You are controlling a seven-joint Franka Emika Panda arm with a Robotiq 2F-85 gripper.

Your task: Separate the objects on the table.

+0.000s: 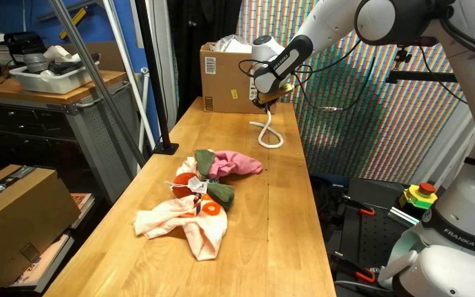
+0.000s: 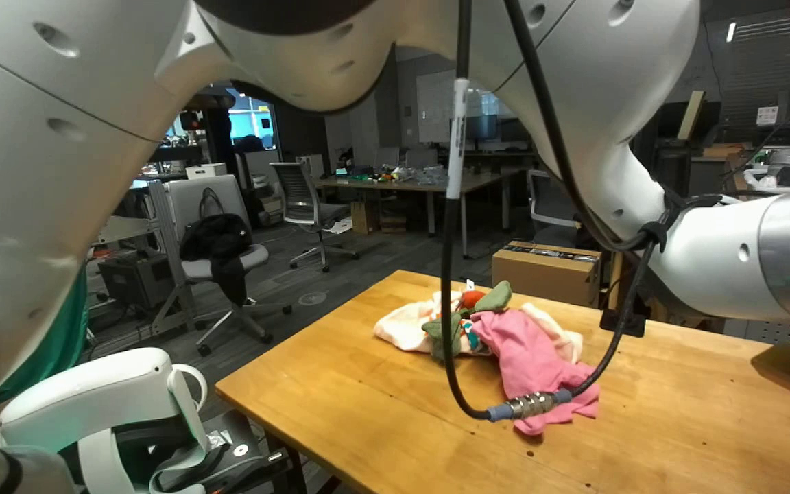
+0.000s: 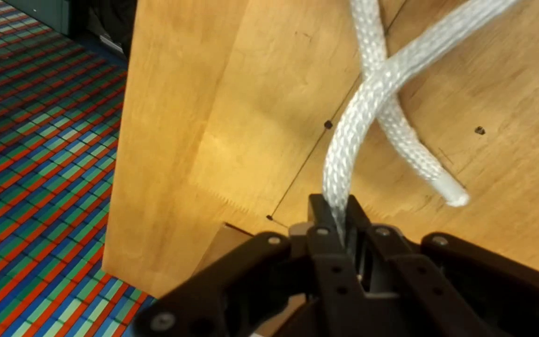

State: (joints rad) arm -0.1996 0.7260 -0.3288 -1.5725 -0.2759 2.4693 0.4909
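At the far end of the wooden table (image 1: 237, 274), my gripper (image 3: 337, 206) is shut on one end of the white rope (image 3: 362, 105). The rope (image 1: 271, 145) drops from the fingertips into a loop that crosses itself, apparently resting on the wood, its other end free. Well away from it, a pile holds the pink cloth (image 1: 237, 163), dark green cloth (image 1: 221, 194), cream-beige cloth (image 1: 206, 233) with orange patches, and a red-orange item (image 1: 183, 185) with a white tag. A patterned piece (image 2: 469, 335) shows between them in an exterior view. Parts of the pile overlap and hide each other.
A brown cardboard box (image 1: 225, 84) stands at the table's far end, right behind the gripper. A black post (image 1: 165, 147) rises at the table's side edge, between pile and box. In an exterior view a black cable (image 2: 448, 274) hangs in front of the pile.
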